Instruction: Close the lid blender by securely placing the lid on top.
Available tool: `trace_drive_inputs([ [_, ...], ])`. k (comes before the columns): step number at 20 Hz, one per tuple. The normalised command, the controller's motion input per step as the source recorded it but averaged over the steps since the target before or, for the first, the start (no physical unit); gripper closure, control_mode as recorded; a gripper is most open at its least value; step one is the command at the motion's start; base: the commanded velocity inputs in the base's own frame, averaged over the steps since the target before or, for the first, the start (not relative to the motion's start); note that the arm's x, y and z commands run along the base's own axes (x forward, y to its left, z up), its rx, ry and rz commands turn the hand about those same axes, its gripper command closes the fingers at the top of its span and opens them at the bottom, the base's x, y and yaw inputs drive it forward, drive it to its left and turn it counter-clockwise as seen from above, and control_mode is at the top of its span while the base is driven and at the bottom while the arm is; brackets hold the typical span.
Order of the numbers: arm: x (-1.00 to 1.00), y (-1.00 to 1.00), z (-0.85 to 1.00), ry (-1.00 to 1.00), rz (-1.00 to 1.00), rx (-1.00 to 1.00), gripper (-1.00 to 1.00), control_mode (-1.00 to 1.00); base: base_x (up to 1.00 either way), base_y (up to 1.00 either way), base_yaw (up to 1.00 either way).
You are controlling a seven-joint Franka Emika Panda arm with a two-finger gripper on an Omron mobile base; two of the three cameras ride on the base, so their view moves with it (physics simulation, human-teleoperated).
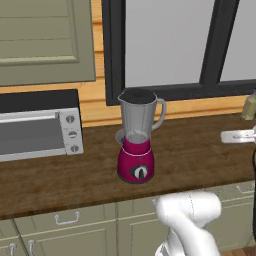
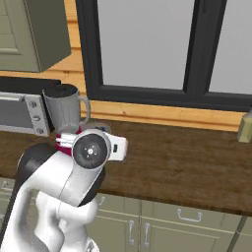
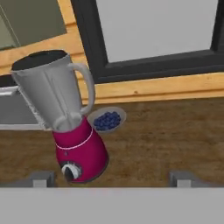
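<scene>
A: Blender (image 1: 136,140) position? Record it.

B: It stands upright on the wooden counter (image 1: 200,155), magenta base down, dial facing the cabinets. The clear grey jar sits on top with its handle to the right. The lid (image 1: 137,95) is a black disc lying flat across the jar's rim.

A: Gripper?

B: Gripper (image 3: 111,179) jaws stand spread wide, nothing between them. In the hand view the two fingertips (image 3: 41,178) show low in the picture, one below the blender base, one far over bare counter. Neither touches the blender.

A: Neighbours on the counter?

B: A toaster oven (image 1: 37,130), silver with three knobs, stands to the blender's left, apart from it. A small bowl of blueberries (image 3: 107,120) sits just behind the blender base, toward the wall. At the far right of the counter there is a pale bottle (image 2: 245,125), well apart.

A: Anything blocking?

B: In the right base view the robot's own arm covers the lower blender. Counter in front of the base is bare wood.
</scene>
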Motion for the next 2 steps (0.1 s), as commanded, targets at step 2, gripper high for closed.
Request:
trace_drive_inputs([
  [2, -1.00, 0.00, 0.44, -0.97, 0.00, 0.00, -1.00, -1.00, 0.00, 0.00, 0.00],
])
